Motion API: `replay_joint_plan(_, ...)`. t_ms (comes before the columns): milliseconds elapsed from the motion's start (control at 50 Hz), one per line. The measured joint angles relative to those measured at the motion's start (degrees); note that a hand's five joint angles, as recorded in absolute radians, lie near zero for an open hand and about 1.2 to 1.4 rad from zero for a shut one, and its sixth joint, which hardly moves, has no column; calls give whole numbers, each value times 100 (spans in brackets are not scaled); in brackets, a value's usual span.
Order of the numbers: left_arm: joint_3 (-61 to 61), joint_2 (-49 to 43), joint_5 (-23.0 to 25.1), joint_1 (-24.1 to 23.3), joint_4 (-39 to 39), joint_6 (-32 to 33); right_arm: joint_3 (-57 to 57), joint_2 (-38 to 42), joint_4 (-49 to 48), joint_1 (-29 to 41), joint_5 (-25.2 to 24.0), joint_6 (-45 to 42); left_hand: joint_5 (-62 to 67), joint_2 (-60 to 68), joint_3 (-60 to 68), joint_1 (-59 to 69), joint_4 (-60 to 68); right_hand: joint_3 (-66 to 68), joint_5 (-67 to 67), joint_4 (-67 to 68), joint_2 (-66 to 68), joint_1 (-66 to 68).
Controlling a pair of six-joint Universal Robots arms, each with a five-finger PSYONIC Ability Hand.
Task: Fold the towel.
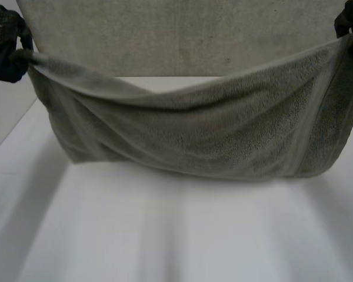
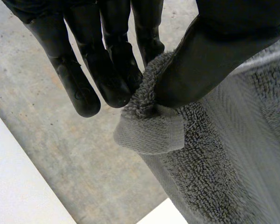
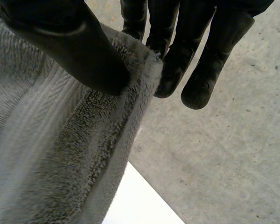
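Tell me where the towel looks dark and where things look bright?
Head view: the towel is darkest in its sagging folds; the white table below is bright. Left wrist view: pale shine edges the thumb of the left robot hand. Right wrist view: the towel is shaded under the thumb of the right robot hand.

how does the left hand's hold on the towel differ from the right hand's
At the left hand the towel hem curls over below the thumb; at the right hand the edge runs straight. In the head view the left hand sits lower than the right hand. Both pinch it between thumb and fingers.
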Motion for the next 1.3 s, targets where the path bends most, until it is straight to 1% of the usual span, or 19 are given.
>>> replay_joint_plan(80, 391, -568, -47, -16, -15, -22, -306, 623, -20, 290, 97, -200, 1, 0, 0, 0, 0, 0, 0, 0, 0, 2)
replay_joint_plan(180, 1059, -1668, -229, -193, -94, -27, -544, 1595, -96, 875, 429, -873, 1, 0, 0, 63, 0, 0, 0, 26, 0, 3)
replay_joint_plan(280, 2578, -3182, -767, -650, -203, -26, -1014, 2610, -666, 1397, 950, -1454, 1, 0, 1, 83, 1, 0, 0, 26, 0, 3)
replay_joint_plan(360, 3792, -3807, -1123, -853, -247, -88, -1480, 2935, -1339, 1598, 1271, -1391, 1, 0, 2, 84, 2, 0, 0, 26, 0, 3)
replay_joint_plan(420, 4880, -4071, -1343, -956, -265, -264, -1943, 2901, -2060, 1683, 1506, -886, 1, 0, 2, 84, 3, 0, 0, 26, 0, 3)
replay_joint_plan(480, 5725, -4071, -1440, -1001, -261, -560, -2225, 2700, -2656, 1694, 1612, -187, 1, 1, 3, 84, 8, 0, 0, 26, 11, 3)
replay_joint_plan(500, 6027, -4015, -1458, -1011, -256, -723, -2301, 2572, -2928, 1686, 1630, 214, 1, 1, 2, 84, 25, 0, 0, 26, 13, 3)
replay_joint_plan(580, 6500, -3774, -1445, -1018, -246, -1194, -2230, 2270, -3498, 1640, 1574, 1203, 1, 26, 4, 84, 26, 0, 0, 26, 13, 3)
replay_joint_plan(620, 6490, -3683, -1424, -1018, -245, -1336, -2067, 2194, -3626, 1623, 1517, 1446, 1, 26, 16, 84, 26, 0, 0, 26, 13, 3)
replay_joint_plan(680, 6141, -3576, -1387, -1015, -243, -1476, -1672, 2125, -3737, 1601, 1416, 1609, 1, 26, 19, 84, 26, 0, 11, 26, 13, 3)
replay_joint_plan(740, 5335, -3519, -1327, -1000, -227, -1515, -1107, 2108, -3763, 1587, 1313, 1504, 2, 26, 20, 84, 26, 0, 11, 26, 13, 3)
replay_joint_plan(820, 4117, -3503, -1188, -955, -105, -1489, -325, 2129, -3727, 1583, 1216, 1156, 2, 27, 21, 84, 26, 0, 11, 26, 13, 3)
replay_joint_plan(920, 2120, -3542, -830, -836, 460, -1288, 777, 2192, -3637, 1589, 1125, 457, 2, 48, 35, 84, 26, 0, 11, 26, 13, 3)
replay_joint_plan(960, 1665, -3553, -734, -797, 642, -1178, 1155, 2212, -3609, 1584, 1112, 162, 2, 48, 36, 84, 26, 0, 11, 26, 13, 3)
replay_joint_plan(1060, 283, -3559, -434, -636, 1107, -471, 2018, 2214, -3525, 1494, 1112, -572, 2, 49, 37, 84, 26, 0, 11, 26, 13, 3)
replay_joint_plan(1080, -72, -3529, -364, -567, 1180, -173, 2212, 2196, -3471, 1428, 1119, -751, 2, 49, 37, 84, 26, 0, 11, 26, 13, 3)
replay_joint_plan(1120, -422, -3466, -304, -476, 1218, 165, 2377, 2159, -3381, 1334, 1127, -914, 2, 49, 37, 84, 26, 0, 11, 26, 13, 3)
replay_joint_plan(1220, -971, -3048, -242, -205, 1138, 779, 2494, 1872, -2978, 1018, 1103, -1082, 2, 49, 38, 84, 27, 0, 11, 26, 13, 3)
replay_joint_plan(1300, -1109, -2558, -198, -40, 966, 928, 2360, 1541, -2591, 785, 1000, -1069, 2, 49, 38, 84, 27, 0, 10, 26, 13, 4)
